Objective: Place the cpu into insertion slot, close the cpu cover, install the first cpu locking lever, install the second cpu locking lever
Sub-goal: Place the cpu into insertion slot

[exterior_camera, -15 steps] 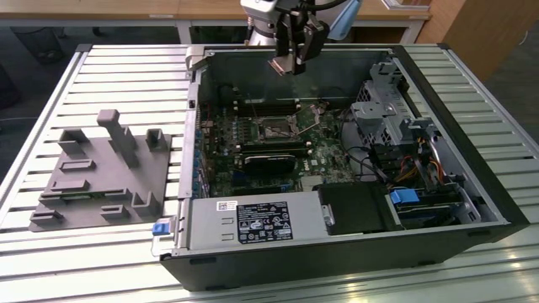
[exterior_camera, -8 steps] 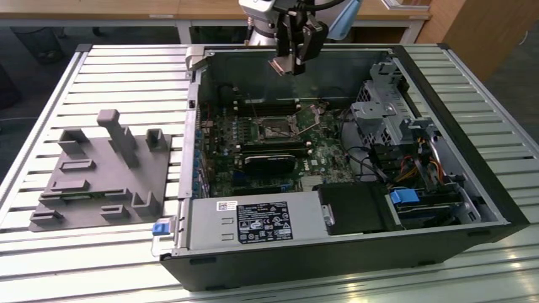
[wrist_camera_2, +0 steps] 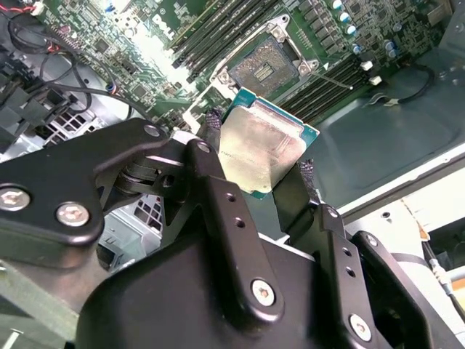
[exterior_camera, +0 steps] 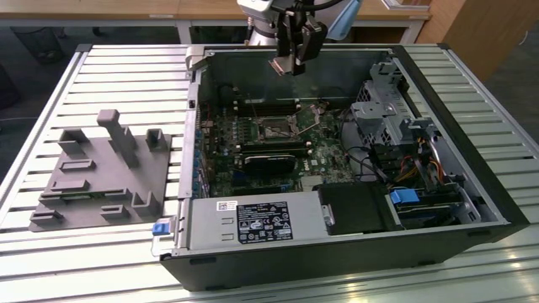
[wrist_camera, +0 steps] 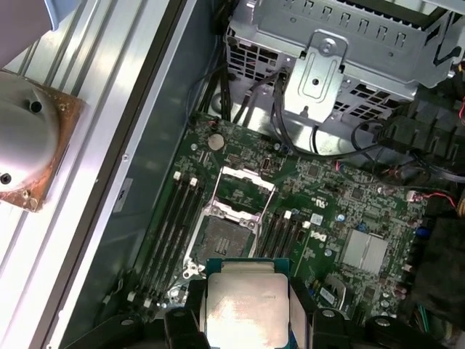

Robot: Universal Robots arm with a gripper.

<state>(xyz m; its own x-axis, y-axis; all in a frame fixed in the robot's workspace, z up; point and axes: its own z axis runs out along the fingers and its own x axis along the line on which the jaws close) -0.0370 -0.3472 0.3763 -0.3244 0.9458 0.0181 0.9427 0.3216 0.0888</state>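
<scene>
the gripper [exterior_camera: 287, 63] hangs above the far end of an open black computer case [exterior_camera: 337, 262] that lies on a slatted metal surface [exterior_camera: 110, 76]. its two black fingers [wrist_camera_2: 218, 196] are clamped on opposite edges of the cpu [wrist_camera_2: 263, 142]. the cpu is up in the air, well clear of the green motherboard [wrist_camera: 327, 218]. in both wrist views its silvery-grey top faces the camera, with a thin green edge showing round it (the underside is hidden). the insertion slot [wrist_camera: 221, 241] sits on the board beneath, its dark centre exposed inside a silvery metal rim. the cpu cover [wrist_camera: 245, 190] stands flipped up at one side of the slot, and in the first wrist view the green board shows through its square window. long black memory slots [wrist_camera: 176, 218] run along both sides of the slot. in the exterior view the slot lies near the middle of the board, with a black heatsink block [exterior_camera: 269, 165] just beside it on the nearer side. a grey power supply box [exterior_camera: 240, 222] sits nearer still, against the case's near wall. a metal drive cage [exterior_camera: 379, 113] stands in the exterior view's right part of the case. on the surface at the exterior view's left, apart from the case, rests a grey moulded fixture [exterior_camera: 101, 170] with upright posts.
</scene>
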